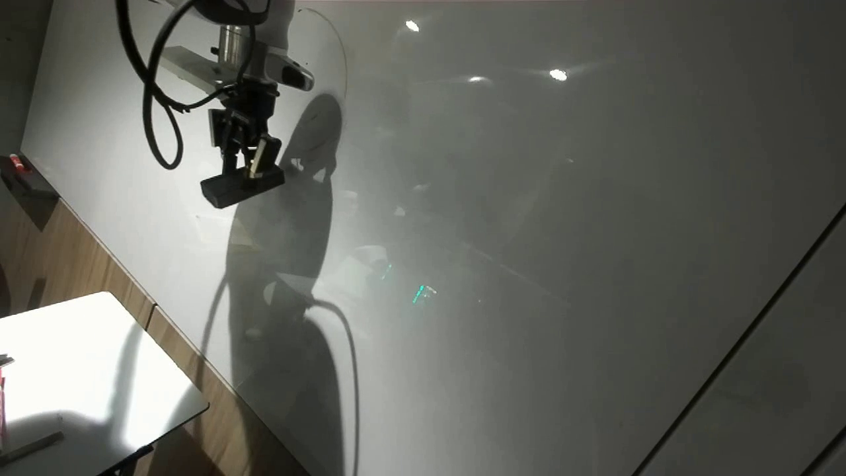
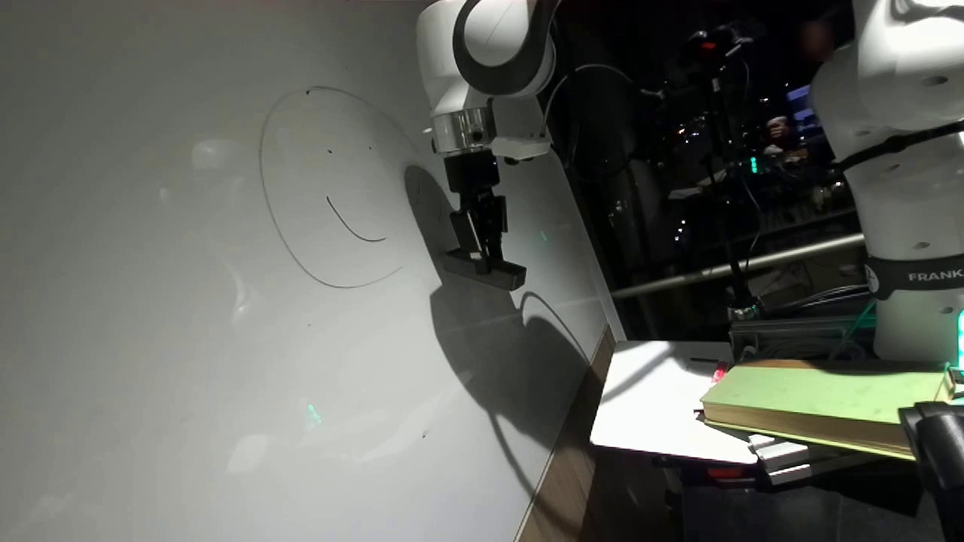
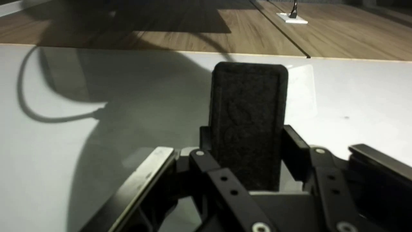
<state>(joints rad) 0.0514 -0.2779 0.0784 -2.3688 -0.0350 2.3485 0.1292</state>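
Observation:
My gripper (image 3: 248, 141) is shut on a black felt eraser (image 3: 249, 112), with one finger pad on each long side. The eraser sticks out past the fingertips. Both exterior views show the eraser (image 1: 231, 190) (image 2: 501, 275) held in front of a large whiteboard (image 1: 502, 218) (image 2: 188, 339). It does not touch the board. A smiling face is drawn on the board in an exterior view: a thin round outline (image 2: 261, 162) open at the lower right, dot eyes and a curved mouth (image 2: 350, 226). The gripper is beside the face. The arm's shadow falls on the board.
A wooden panel (image 1: 132, 284) runs along the board's lower edge. A white table (image 1: 92, 370) (image 2: 648, 406) stands near it. A green book (image 2: 821, 391) lies beside the robot's base (image 2: 915, 248). A dark tray (image 1: 39, 185) holds a red marker (image 1: 18, 163). A black cable (image 1: 152, 79) loops off the arm.

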